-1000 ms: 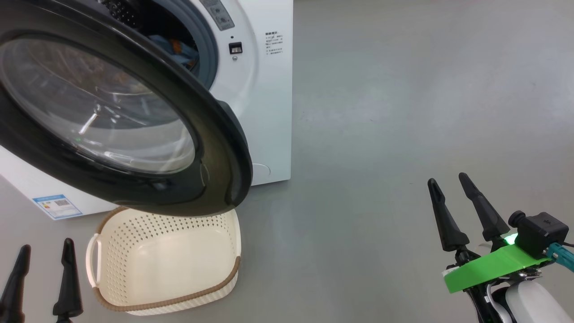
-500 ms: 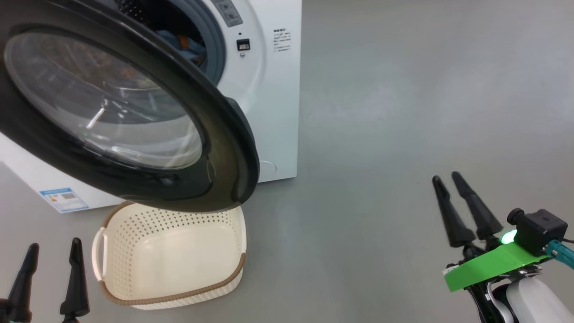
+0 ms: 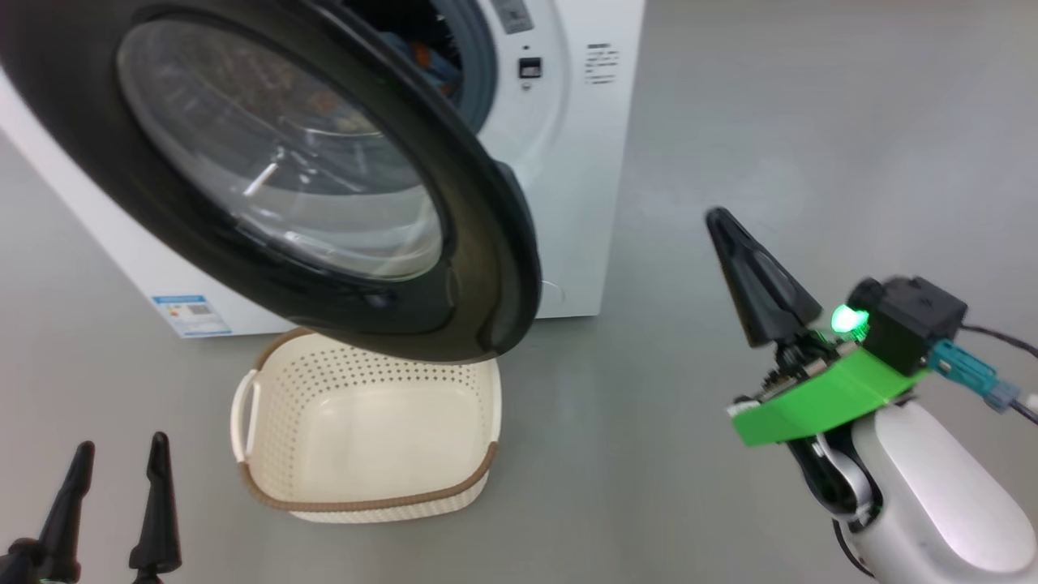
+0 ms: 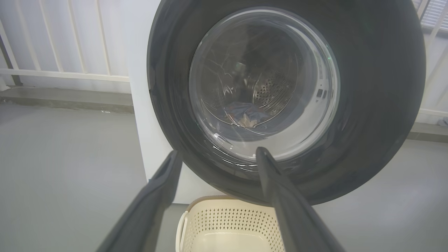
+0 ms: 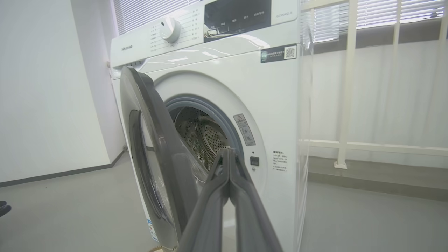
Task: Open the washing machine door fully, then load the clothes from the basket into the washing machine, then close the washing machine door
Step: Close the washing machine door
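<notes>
Grey floor (image 3: 770,105) stretches smooth around the white washing machine (image 3: 584,186). Behind the machine, your right wrist camera picks up a pale railing (image 5: 346,105) and window blinds (image 5: 367,14). You can see the washing machine door (image 3: 495,268) swung out from the front, partly open. Its glass (image 3: 276,154) faces you in the head view, and its rim shows nearly edge-on to the right wrist camera. Look past the door's upper edge and you find the clothes (image 3: 428,63) inside the drum (image 5: 206,134), a patch of blue with orange. Your left wrist camera shows them again through the glass, lying low in the drum. The basket (image 3: 365,504) sits on the floor just in front of the machine, under the door's lower edge, with its cream bottom bare.

Your right gripper (image 3: 718,219) hangs in the air to the right of the door, apart from it. Its fingers are pressed tight together with nothing between them. From its own camera they point at the lower right of the grey rubber ring (image 5: 210,108). Your left gripper (image 3: 122,442) sits low, left of the basket, with its fingers spread wide and nothing held. From its own camera the two fingers frame the door's bottom and the basket's far rim.
</notes>
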